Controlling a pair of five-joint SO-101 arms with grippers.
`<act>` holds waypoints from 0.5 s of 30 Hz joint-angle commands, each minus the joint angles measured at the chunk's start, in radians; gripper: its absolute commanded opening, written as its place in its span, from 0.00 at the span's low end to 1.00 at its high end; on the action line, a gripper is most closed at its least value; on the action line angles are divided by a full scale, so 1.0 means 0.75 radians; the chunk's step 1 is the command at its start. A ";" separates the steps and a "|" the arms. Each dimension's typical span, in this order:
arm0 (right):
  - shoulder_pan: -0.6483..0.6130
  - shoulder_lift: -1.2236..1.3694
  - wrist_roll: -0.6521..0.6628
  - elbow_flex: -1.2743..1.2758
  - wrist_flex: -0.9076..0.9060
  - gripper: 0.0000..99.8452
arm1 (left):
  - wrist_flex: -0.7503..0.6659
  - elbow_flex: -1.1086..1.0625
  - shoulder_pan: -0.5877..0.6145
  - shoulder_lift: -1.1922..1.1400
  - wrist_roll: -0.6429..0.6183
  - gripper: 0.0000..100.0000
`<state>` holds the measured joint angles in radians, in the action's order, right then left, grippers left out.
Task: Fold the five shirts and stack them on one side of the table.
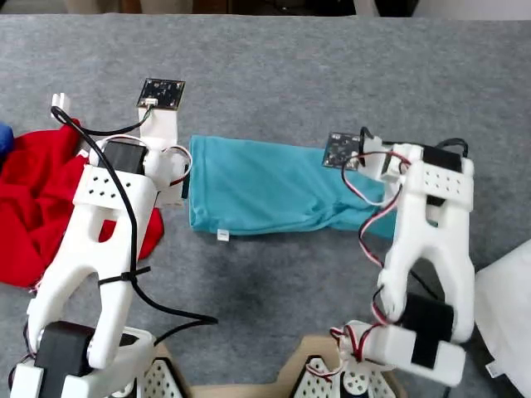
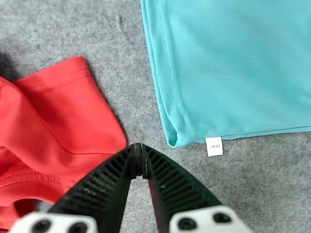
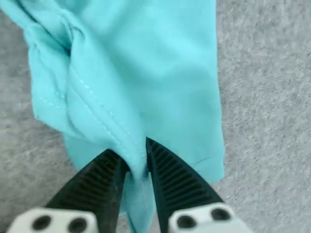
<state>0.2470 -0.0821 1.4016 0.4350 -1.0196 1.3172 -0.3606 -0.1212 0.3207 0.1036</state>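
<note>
A teal shirt (image 1: pixel 265 186) lies folded into a long band across the middle of the grey table. Its white tag (image 2: pixel 214 146) sticks out at one corner. In the left wrist view my left gripper (image 2: pixel 137 158) is shut with nothing in it. It hangs over bare cloth between that teal corner (image 2: pixel 176 138) and a crumpled red shirt (image 2: pixel 53 121). At the band's other, bunched end, my right gripper (image 3: pixel 136 162) is shut on a fold of the teal shirt (image 3: pixel 136 73). Seen from above, the left arm (image 1: pixel 108 199) stands over the red shirt (image 1: pixel 33 191).
A white garment (image 1: pixel 510 303) lies at the table's right edge. A bit of blue fabric (image 1: pixel 4 137) peeks in at the left edge beside the red shirt. Grey table covering (image 1: pixel 332 66) stretches behind the teal shirt.
</note>
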 commanded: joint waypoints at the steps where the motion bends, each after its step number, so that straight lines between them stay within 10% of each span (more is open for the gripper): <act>1: -0.011 0.046 -0.016 -0.107 0.035 0.01 | -0.020 0.008 0.010 0.026 0.012 0.02; 10: -0.017 0.028 -0.139 -0.122 0.027 0.42 | -0.020 0.008 0.010 0.026 0.012 0.02; 15: -0.007 -0.124 -0.178 -0.003 -0.039 0.36 | -0.020 0.008 0.010 0.026 0.012 0.02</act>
<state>0.2455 -0.0744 1.2881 0.4089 -1.0226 1.3172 -0.3606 -0.1212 0.3207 0.1036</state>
